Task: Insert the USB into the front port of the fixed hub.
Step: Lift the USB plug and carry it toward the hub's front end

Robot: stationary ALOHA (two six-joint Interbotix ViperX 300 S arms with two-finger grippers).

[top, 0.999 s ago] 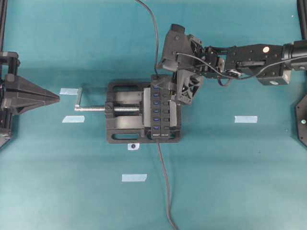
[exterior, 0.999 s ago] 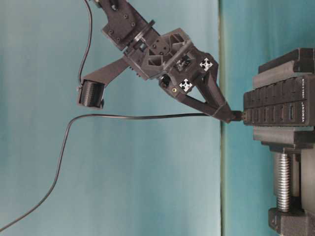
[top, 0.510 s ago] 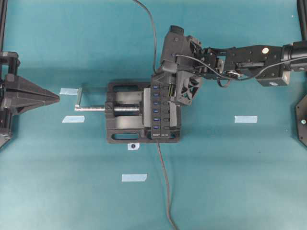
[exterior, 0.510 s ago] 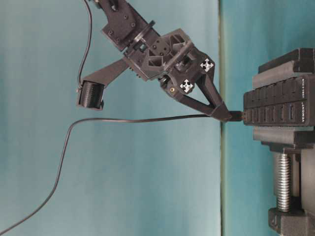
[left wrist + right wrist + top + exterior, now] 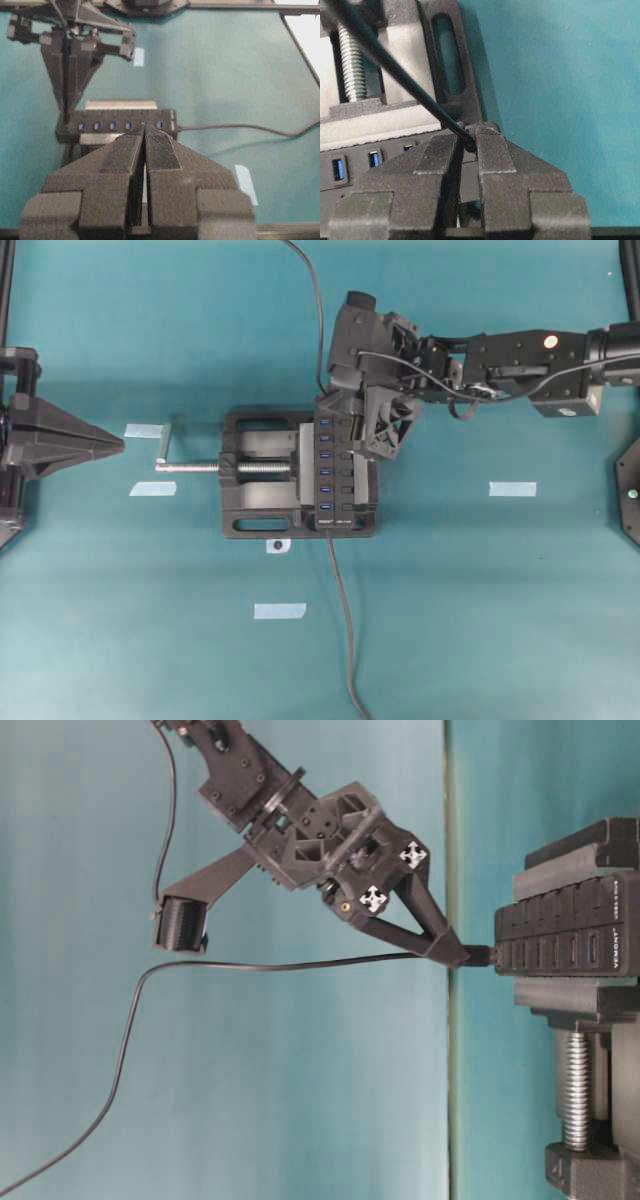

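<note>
Black and small, the USB (image 5: 481,956) sits pinched in the right hand (image 5: 450,952), its tip right at the end of the fixed hub (image 5: 560,938). Whether it is seated I cannot tell. The hub is clamped in a vise (image 5: 250,502) on the teal desk (image 5: 480,600). The left hand (image 5: 144,135) is closed on nothing, well apart.

Our right pincer (image 5: 452,948) points downward at a slant, its fingers pinched nearly together. Our left pincer (image 5: 144,131) rests level and fully closed at the worktop's left side.
</note>
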